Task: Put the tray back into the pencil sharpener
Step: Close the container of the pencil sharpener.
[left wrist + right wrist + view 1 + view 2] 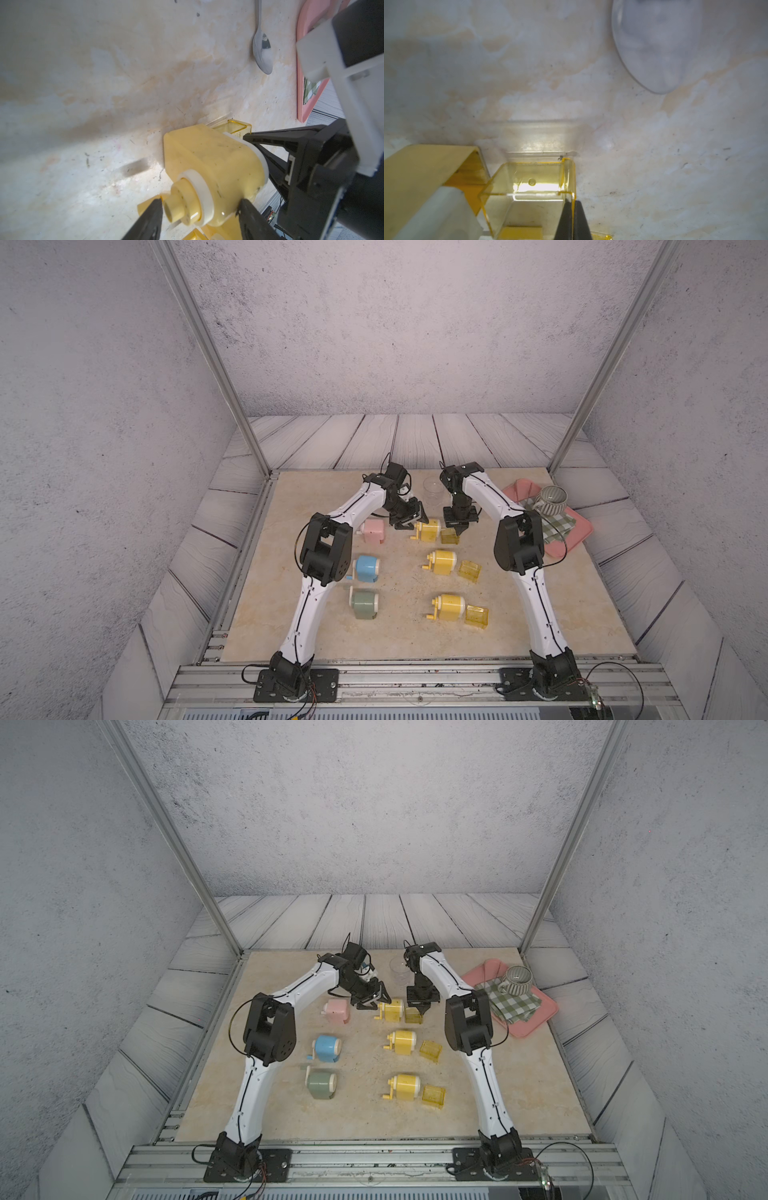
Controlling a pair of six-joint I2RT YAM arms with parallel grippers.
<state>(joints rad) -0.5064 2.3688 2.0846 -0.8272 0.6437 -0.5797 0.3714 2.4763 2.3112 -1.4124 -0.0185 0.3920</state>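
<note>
Top views show a beige marbled tabletop [395, 639] between grey walls [395, 323].

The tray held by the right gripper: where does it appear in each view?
In a top view: tray mid-table, beside the farthest yellow sharpener.
In a top view: tray, same spot.
Left wrist: tray behind the sharpener.
Right wrist: tray close up, at the sharpener's opening.
Shared landmark: that sharpener.

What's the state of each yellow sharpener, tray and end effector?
Far yellow plastic pencil sharpener: tray not in.
Translucent yellow plastic tray: out, at the sharpener's opening.
Middle yellow sharpener: middle tray out, beside it.
Near yellow sharpener: near tray out, beside it.
Left end effector: part open around far sharpener's crank end.
Right end effector: shut on tray wall.
</note>
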